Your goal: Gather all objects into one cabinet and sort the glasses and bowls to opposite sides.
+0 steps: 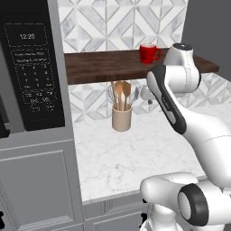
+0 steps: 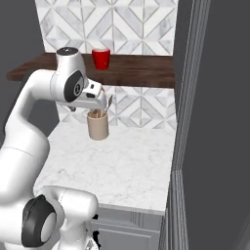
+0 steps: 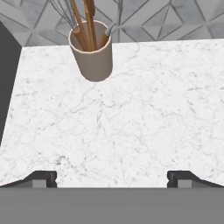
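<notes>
A glossy red cup (image 1: 149, 53) (image 2: 101, 58) with a side handle stands upright on the dark brown wooden shelf (image 1: 99, 66) (image 2: 139, 71). My gripper (image 2: 104, 103) (image 3: 112, 178) hangs below that shelf, over the white marble counter (image 3: 131, 122), and points down at it. Its fingertips (image 3: 43, 177) stand wide apart, open, with nothing between them. The cup is above the hand and a little behind it. The second red cup, the grey-beige cup, the black bowl and the grey wall cabinet are out of view.
A beige utensil holder (image 1: 122, 118) (image 2: 98, 127) (image 3: 92, 59) with wooden spoons and a whisk stands at the back of the counter, just beyond the hand. A black microwave (image 1: 31, 67) sits in a tall grey unit at left. A tall grey panel (image 2: 188, 107) bounds the right side.
</notes>
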You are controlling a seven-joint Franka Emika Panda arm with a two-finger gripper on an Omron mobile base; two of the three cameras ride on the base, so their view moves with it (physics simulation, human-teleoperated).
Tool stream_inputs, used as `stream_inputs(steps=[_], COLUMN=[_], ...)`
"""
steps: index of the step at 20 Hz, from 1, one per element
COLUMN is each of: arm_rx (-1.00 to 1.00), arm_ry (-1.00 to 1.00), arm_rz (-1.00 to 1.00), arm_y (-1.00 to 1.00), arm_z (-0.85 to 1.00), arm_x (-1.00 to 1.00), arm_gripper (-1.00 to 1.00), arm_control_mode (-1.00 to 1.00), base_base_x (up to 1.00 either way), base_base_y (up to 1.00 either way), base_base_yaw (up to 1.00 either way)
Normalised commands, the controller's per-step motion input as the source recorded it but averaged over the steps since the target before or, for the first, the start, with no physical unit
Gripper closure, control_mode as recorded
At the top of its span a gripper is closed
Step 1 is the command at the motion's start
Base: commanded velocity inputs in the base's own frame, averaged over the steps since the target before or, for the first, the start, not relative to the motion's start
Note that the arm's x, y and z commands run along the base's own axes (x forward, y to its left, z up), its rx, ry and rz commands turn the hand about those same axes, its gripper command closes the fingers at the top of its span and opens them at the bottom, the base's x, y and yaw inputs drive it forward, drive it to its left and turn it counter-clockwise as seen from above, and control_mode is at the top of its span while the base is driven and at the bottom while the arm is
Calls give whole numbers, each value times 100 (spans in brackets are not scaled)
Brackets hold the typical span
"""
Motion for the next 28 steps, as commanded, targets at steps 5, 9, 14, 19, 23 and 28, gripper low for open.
stream_inputs(steps=[5, 9, 14, 19, 23, 28], arm_rx=[0, 0, 7, 25, 13, 6], arm_ry=[0, 0, 0, -3, 0, -15], arm_rz=[0, 0, 6, 22, 22, 25], arm_y=[0, 0, -21, -60, -18, -1], arm_z=[0, 0, 4, 59, 97, 100], arm_x=[0, 0, 6, 0, 6, 3], arm_gripper=[-100, -100, -100, -100, -100, -100], arm_control_mode=[100, 100, -100, -100, -100, -100], base_base_x=[10, 0, 0, 0, 0, 0], base_base_y=[0, 0, 0, 0, 0, 0], base_base_yaw=[0, 0, 0, 0, 0, 0])
